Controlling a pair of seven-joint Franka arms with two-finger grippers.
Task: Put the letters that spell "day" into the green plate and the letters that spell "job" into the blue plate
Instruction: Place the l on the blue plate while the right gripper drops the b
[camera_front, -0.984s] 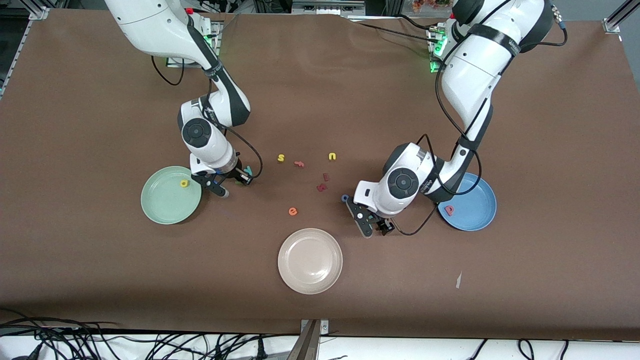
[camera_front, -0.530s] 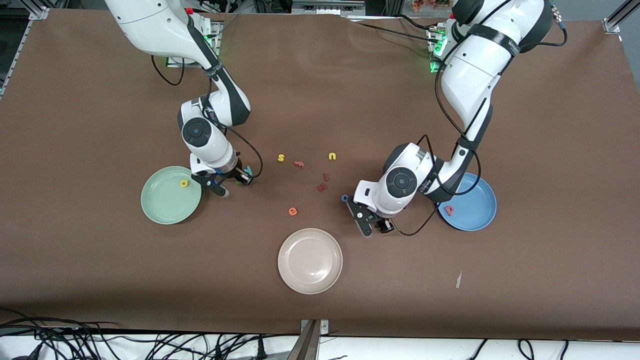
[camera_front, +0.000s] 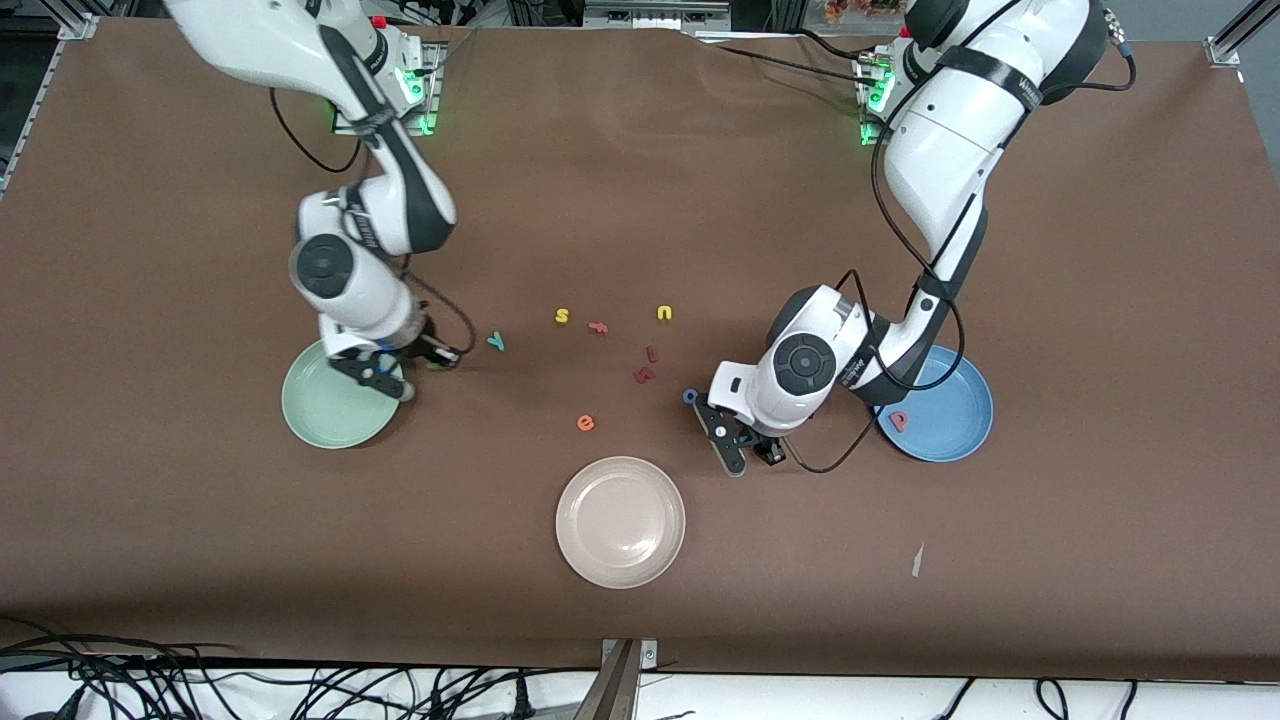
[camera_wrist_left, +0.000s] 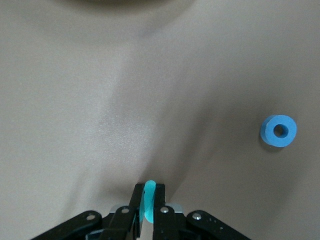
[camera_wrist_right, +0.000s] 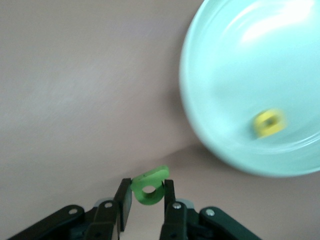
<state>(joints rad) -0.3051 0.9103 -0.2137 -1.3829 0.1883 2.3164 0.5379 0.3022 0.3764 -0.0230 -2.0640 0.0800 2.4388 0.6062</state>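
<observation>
The left gripper (camera_wrist_left: 148, 207) pinches the teal j (camera_wrist_left: 149, 199) by a thin edge near the blue o (camera_wrist_left: 278, 130); it may twist free. The right gripper (camera_wrist_right: 148, 200) clamps the green a (camera_wrist_right: 150, 186) beside the green plate (camera_wrist_right: 235, 60), which holds the yellow d (camera_wrist_right: 270, 122); an early release misses the rim.

Your yellow d (camera_wrist_right: 270, 123) is lying in the green plate (camera_front: 310, 420), olive a (camera_wrist_right: 149, 186) and teal j (camera_wrist_left: 148, 206) are sitting pinched in jaws; pink b (camera_front: 899, 421) is resting in the blue plate (camera_front: 955, 430).
</observation>
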